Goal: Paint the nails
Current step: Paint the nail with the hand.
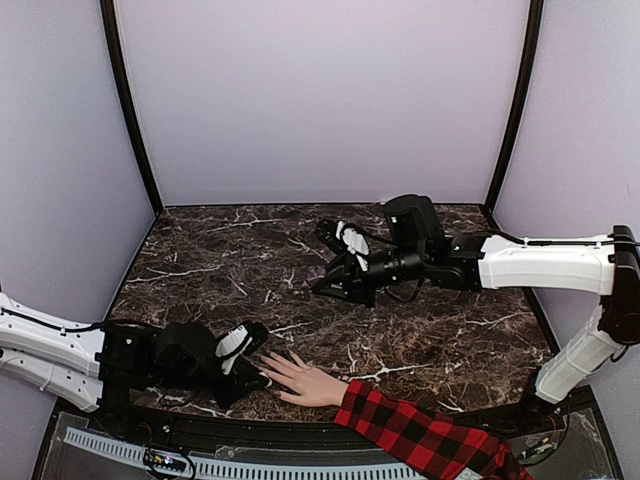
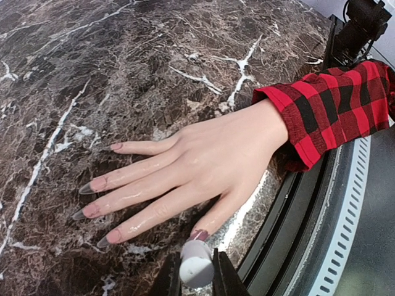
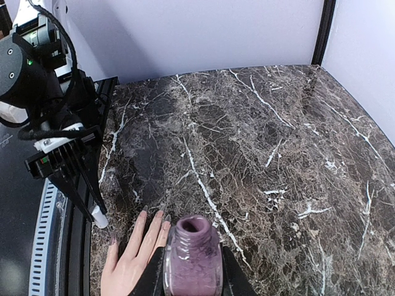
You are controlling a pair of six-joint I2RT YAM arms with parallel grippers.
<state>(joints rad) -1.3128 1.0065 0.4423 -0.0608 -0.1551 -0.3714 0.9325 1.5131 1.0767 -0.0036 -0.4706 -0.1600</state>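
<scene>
**Left hand.** The left hand (image 2: pixel 196 279) is closed on a small white cap (image 2: pixel 196 262). Its two fingers clamp the cap from either side. The cap's flat end faces the wrist camera. The cap sits just beside the thumbnail; any brush below it is hidden, so contact with the nail cannot be told.

**Right hand.** The right hand (image 3: pixel 194 280) is closed on a purple polish bottle (image 3: pixel 192 256). The bottle stands upright between the fingers, its neck open at the top. In the top view this hand is held above the middle of the worktop (image 1: pixel 440 330), well apart from the left hand.

**Nails.** The nails (image 2: pixel 86 188) belong to a pale mannequin hand (image 2: pixel 210 160) that lies palm down on the worktop at its near edge, just beside the left hand.
- The fingers are spread and nearly straight.
- The nails are long and pointed, pinkish at the base and darker toward the tip.
- The long axis runs from the red-and-black plaid sleeve (image 2: pixel 333 111) to the fingertips.
- In the top view the fingertips point left, toward the left arm.
</scene>
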